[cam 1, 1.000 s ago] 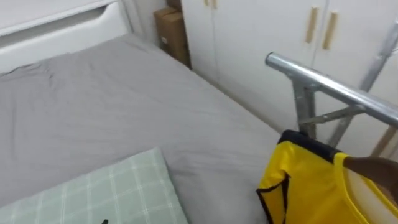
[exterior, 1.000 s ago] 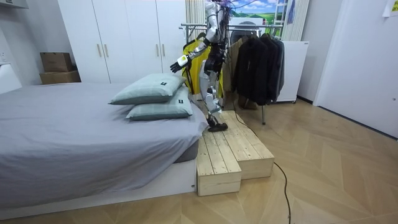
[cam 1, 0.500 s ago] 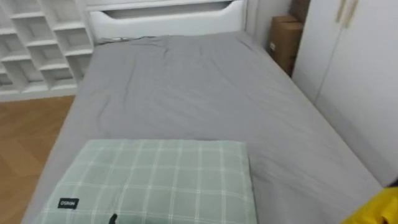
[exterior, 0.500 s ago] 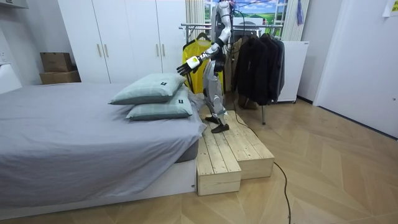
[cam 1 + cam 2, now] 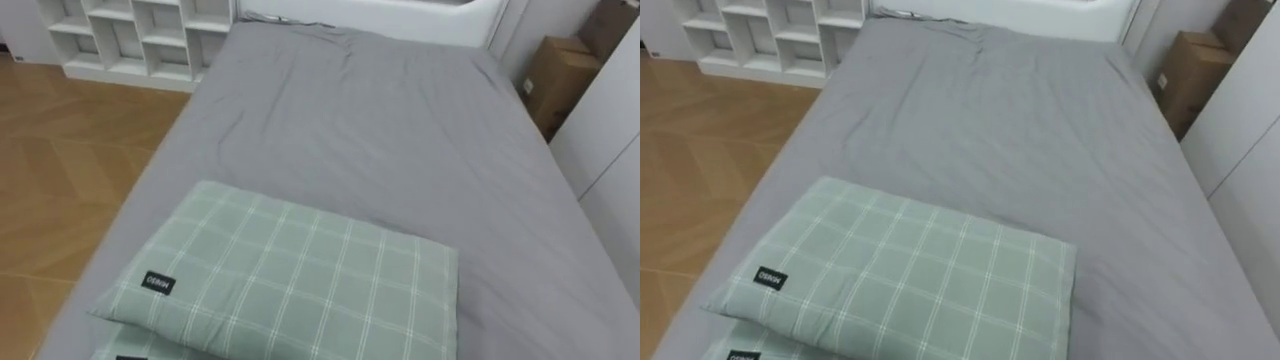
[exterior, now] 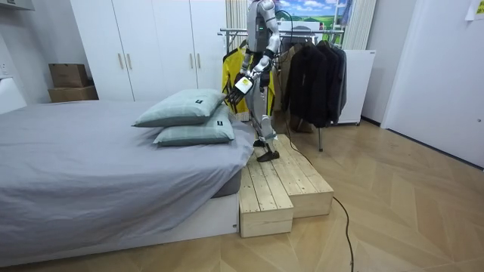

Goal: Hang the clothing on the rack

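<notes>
A yellow garment (image 6: 229, 72) hangs at the left end of the metal clothes rack (image 6: 302, 32), beside several dark clothes (image 6: 310, 75). I stand on the wooden platform (image 6: 280, 189) between the rack and the bed, facing along the bed. My left hand (image 6: 243, 85) hangs in front of my body at hip height, near the yellow garment's lower part and not clearly touching it. It is too small to read its fingers. The eye views look down on the grey bed (image 5: 380, 130) and two stacked green checked pillows (image 5: 290, 280).
The pillows (image 6: 181, 109) lie at the bed's end close to me. White wardrobes (image 6: 151, 45) stand behind the bed, with a cardboard box (image 5: 560, 75) beside them. White cube shelves (image 5: 130, 35) stand by the headboard. Wooden floor runs along the bed's left side.
My head view has swung from the rack and yellow garment to the bed and pillows. My left arm has drawn back from stretched over the pillows to in front of my body.
</notes>
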### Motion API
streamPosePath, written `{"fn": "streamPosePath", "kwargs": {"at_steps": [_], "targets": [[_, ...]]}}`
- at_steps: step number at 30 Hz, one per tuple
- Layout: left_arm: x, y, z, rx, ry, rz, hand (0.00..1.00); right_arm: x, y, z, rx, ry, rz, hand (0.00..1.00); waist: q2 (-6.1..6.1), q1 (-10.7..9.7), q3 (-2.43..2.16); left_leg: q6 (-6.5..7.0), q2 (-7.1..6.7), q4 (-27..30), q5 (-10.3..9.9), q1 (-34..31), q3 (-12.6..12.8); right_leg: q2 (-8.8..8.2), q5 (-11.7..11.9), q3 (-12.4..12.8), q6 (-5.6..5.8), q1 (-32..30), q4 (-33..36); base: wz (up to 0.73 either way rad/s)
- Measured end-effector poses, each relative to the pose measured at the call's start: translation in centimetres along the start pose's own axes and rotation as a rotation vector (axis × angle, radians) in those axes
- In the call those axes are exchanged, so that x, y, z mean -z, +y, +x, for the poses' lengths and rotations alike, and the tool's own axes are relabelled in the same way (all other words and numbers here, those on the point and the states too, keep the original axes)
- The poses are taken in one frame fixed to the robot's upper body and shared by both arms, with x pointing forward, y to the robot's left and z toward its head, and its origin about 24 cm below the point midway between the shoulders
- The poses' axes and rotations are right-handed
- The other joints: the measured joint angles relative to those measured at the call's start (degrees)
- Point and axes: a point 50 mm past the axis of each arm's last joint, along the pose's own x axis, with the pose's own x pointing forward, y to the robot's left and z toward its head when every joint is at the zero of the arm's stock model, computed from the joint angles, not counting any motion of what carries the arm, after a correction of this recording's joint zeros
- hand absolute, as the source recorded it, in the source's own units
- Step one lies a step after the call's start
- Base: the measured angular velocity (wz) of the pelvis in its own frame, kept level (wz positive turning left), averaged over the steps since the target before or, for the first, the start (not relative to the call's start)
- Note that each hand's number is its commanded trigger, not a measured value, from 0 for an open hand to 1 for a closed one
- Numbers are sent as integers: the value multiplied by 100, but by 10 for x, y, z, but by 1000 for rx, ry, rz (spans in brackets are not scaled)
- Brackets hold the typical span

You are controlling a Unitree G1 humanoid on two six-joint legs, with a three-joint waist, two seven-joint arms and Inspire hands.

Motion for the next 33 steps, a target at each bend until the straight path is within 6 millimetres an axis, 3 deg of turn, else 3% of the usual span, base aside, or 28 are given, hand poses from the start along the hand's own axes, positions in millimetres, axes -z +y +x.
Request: {"fn": "streamPosePath", "kwargs": {"at_steps": [6, 9, 10, 11, 12, 13, 14, 15, 16, 17, 18, 19, 20, 21, 22, 24, 25, 28, 30, 31, 33], "targets": [[22, -7, -4, 30, 116, 2, 0, 16, -4, -4, 4, 44, -67, 0, 38, -6, -19, -101, 53, -298, 132, 273, -113, 146, -21, 19, -54, 251, -293, -4], [33, -11, -9, 56, 171, 14, 0, 27, -8, -7, 15, 69, -54, 0, 90, -47, -28, -149, 84, -457, 187, 404, -453, 205, -27, 37, -96, 325, -233, 0], [35, -12, -10, 65, 182, 16, 0, 33, -11, -9, 31, 78, -34, 0, 154, -54, 18, -129, 125, -601, 237, 548, -716, 221, -101, 38, -218, 192, 82, -4], [38, -12, -11, 65, 200, 14, 0, 35, -12, -10, 45, 75, -7, 0, 219, -59, 36, -135, 215, -645, 251, 609, -1055, 331, -241, 300, -436, 51, 186, -13], [41, -9, -11, 54, 212, 6, 0, 35, -10, -10, 42, 73, 3, 0, 146, -58, 32, -137, 211, -621, 250, 596, -1131, 432, -198, 591, -492, 56, -162, -20], [46, -7, -12, 39, 251, -14, 0, 34, -8, -9, 41, 69, 5, 0, 106, -100, -10, -211, 178, -605, 202, 513, -1147, 492, -80, 700, -409, 156, -382, 0], [51, -8, -14, 40, 287, -22, 0, 34, -8, -9, 49, 65, 16, 0, 69, -241, -6, -252, 197, -478, 185, 431, -957, 462, -13, 742, -464, 220, -389, 48], [49, -11, -11, 52, 298, -31, 0, 38, -12, -11, 68, 67, 33, 0, -3, -364, -3, -234, 37, -325, 127, 205, -740, 324, -10, 1228, -467, 295, -401, 78], [45, -13, -8, 59, 288, -29, 0, 43, -15, -13, 87, 75, 45, 0, -41, -369, 6, -152, -153, -431, 175, 55, -720, 231, -12, 1511, -465, 307, -406, 107], [34, -17, -2, 70, 250, -29, 0, 52, -24, -18, 128, 97, 84, 0, -25, -327, 0, 221, -509, -838, 648, -228, -677, 57, -49, 1724, -412, 215, -340, 61], [33, -17, -2, 67, 250, -32, 0, 62, -27, -21, 144, 129, 108, 0, 30, -172, -66, 221, -545, -800, 912, -174, -358, 32, -216, 1647, -257, 100, -167, 24], [34, -17, -2, 63, 258, -33, 0, 63, -27, -21, 142, 135, 112, 0, 73, -98, -59, 224, -519, -791, 910, -122, -340, 71, -235, 1562, -263, 72, -180, -58], [45, -15, -8, 60, 309, -30, 0, 63, -25, -21, 130, 129, 118, 0, 146, 7, -23, 224, -470, -810, 909, 28, -496, 264, -239, 1587, -388, -52, -333, -72], [52, -15, -10, 62, 344, -25, 0, 61, -24, -20, 127, 125, 122, 0, 170, 28, -15, 222, -427, -820, 904, 104, -616, 390, -174, 1597, -506, -162, -442, -80], [65, -11, -16, 66, 420, -16, 0, 57, -23, -19, 125, 118, 124, 0, 220, -28, -2, 168, -361, -805, 854, 194, -882, 558, 282, 1572, -758, -359, -500, -41], [74, -15, -22, 100, 486, -23, 0, 59, -24, -19, 140, 132, 124, 0, 265, -229, -32, 52, -306, -816, 765, 314, -838, 620, 371, 1457, -755, -202, -439, -5], [75, -17, -23, 113, 499, -29, 0, 61, -24, -19, 142, 149, 125, 0, 283, -303, -1, 32, -300, -832, 734, 344, -747, 657, 371, 1452, -755, -144, -438, 9], [68, -16, -15, 107, 485, -43, 0, 63, -22, -19, 129, 175, 133, 0, 293, -324, 2, 57, -298, -839, 713, 339, -590, 677, 340, 1460, -752, -154, -436, -1], [63, -17, -10, 115, 489, -72, 0, 60, -21, -18, 128, 173, 143, 0, 325, -319, 19, 127, -268, -825, 519, 342, -574, 760, 266, 1458, -757, -155, -424, -2], [62, -17, -10, 113, 493, -84, 0, 59, -20, -17, 123, 172, 147, 0, 326, -318, 22, 130, -270, -823, 518, 341, -569, 758, 263, 1460, -753, -153, -410, 0], [62, -20, -11, 115, 518, -120, 0, 58, -18, -16, 119, 180, 155, 0, 297, -324, -15, 151, -283, -800, 491, 351, -541, 741, 250, 1467, -742, -154, -361, -4]]}}
